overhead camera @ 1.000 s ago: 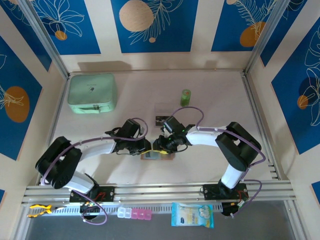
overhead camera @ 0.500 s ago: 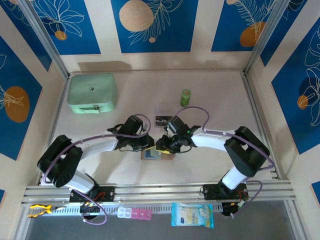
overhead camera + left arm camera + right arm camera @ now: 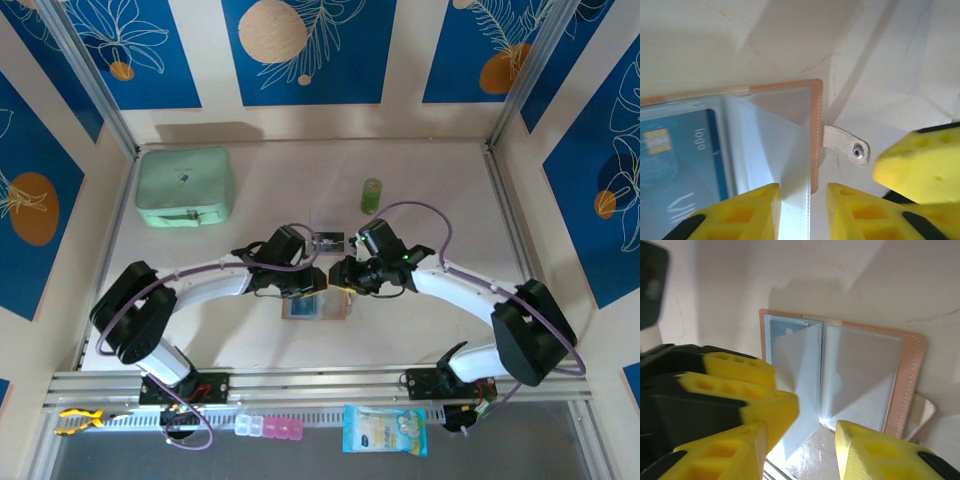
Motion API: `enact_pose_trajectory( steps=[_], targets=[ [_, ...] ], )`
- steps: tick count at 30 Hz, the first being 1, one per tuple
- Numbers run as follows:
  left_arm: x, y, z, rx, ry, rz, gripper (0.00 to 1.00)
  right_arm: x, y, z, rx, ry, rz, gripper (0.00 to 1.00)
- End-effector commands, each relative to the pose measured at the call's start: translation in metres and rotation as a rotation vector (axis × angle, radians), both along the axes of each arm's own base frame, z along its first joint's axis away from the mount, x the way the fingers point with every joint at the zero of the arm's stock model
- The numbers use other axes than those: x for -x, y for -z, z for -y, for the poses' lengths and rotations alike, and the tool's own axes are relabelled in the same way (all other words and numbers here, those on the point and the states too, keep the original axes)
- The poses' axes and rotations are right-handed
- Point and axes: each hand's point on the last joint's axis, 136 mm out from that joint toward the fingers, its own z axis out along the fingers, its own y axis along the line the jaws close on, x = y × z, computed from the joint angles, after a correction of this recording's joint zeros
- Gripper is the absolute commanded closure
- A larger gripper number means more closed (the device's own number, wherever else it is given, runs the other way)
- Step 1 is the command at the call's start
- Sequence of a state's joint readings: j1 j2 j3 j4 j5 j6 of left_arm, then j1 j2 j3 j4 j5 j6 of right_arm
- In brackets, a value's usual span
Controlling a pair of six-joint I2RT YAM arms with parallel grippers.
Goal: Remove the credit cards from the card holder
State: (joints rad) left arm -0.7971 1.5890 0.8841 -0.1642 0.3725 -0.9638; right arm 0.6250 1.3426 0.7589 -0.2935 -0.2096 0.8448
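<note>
The card holder (image 3: 316, 308) lies open on the table, tan-edged, with clear pocket pages. One page stands up along its middle fold (image 3: 802, 375). A blue credit card (image 3: 680, 165) sits inside a left pocket, and a corner of it shows in the right wrist view (image 3: 786, 330). My left gripper (image 3: 312, 285) is open, its jaws astride the holder's right edge (image 3: 815, 130) and a clear page edge without pinching them (image 3: 802, 212). The snap tab (image 3: 847, 146) sticks out beside it. My right gripper (image 3: 342, 274) is open over the holder's near edge (image 3: 800, 450), with nothing held.
A small dark card-like rectangle (image 3: 326, 240) lies just behind the two grippers. A green bottle (image 3: 371, 194) stands farther back and a mint-green pouch (image 3: 185, 185) sits at the back left. The two grippers are nearly touching; a right finger (image 3: 920, 160) looms beside the tab.
Both grippers have shifted right and slightly back over the holder, and the right arm's elbow swung out to the right. The left jaws have parted a little. The holder stayed put.
</note>
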Motion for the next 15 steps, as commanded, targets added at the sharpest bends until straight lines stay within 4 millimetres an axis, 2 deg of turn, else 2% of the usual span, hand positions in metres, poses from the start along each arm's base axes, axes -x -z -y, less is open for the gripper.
enact_pose_trajectory(
  steps=[1, 9, 15],
  targets=[
    [0.0, 0.001, 0.01, -0.034, 0.01, -0.008, 0.68, 0.012, 0.002, 0.02, 0.018, -0.007, -0.01, 0.59],
    [0.002, 0.006, 0.029, -0.057, 0.043, -0.012, 0.65, 0.017, -0.001, 0.043, -0.017, 0.027, 0.001, 0.58],
    [0.004, 0.008, 0.033, -0.059, 0.047, -0.011, 0.65, 0.022, 0.001, 0.045, -0.039, 0.04, -0.004, 0.58]
  ],
)
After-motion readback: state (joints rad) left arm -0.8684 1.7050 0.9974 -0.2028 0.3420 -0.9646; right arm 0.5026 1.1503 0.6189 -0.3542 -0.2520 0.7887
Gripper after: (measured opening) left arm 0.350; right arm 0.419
